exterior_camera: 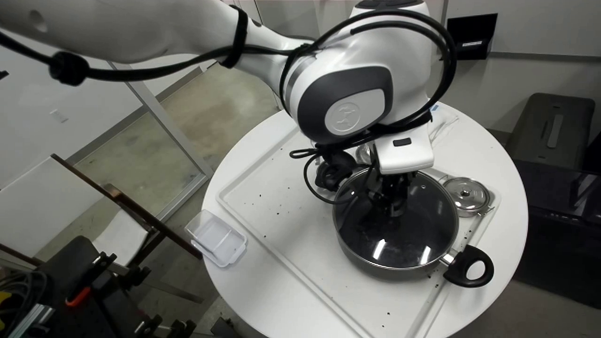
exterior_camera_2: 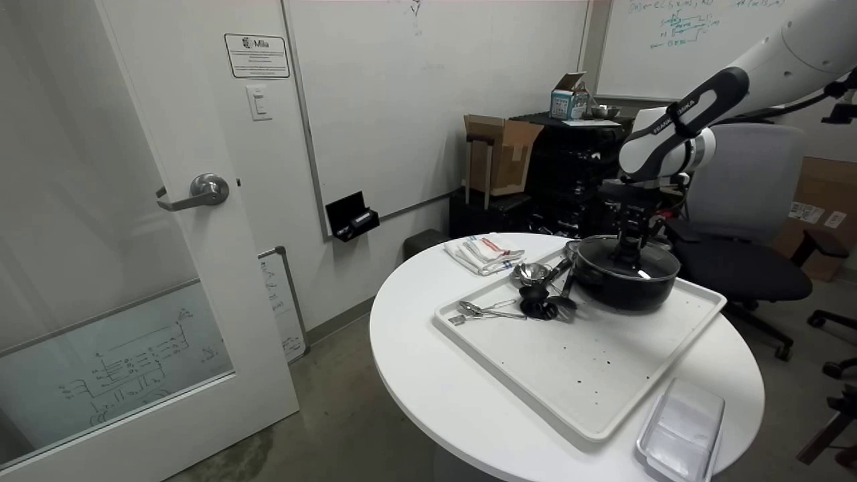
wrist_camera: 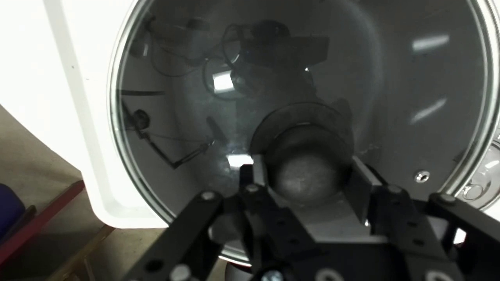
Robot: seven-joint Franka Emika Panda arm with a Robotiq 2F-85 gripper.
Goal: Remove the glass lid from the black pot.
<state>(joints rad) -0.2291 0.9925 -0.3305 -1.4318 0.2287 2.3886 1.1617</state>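
Under the claw (wrist_camera: 310, 174), glass lid (exterior_camera: 399, 237) looks seated on black pot (exterior_camera_2: 622, 296), not lifted yet. Pads (wrist_camera: 259, 171) stand either side of lid's knob (wrist_camera: 308, 156), prob. b/c that's the best handhold on slick glass; contact blurred, but claw's gripping, not just straddling. Knob's central, so a straight lift from there shd keep lid lvl.

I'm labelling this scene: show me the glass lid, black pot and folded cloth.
Glass lid (wrist_camera: 297, 84): wrist view, glass surface.
Black pot (exterior_camera_2: 622, 293): an exterior view, side wall.
Folded cloth (exterior_camera_2: 483, 254): an exterior view, top layer.
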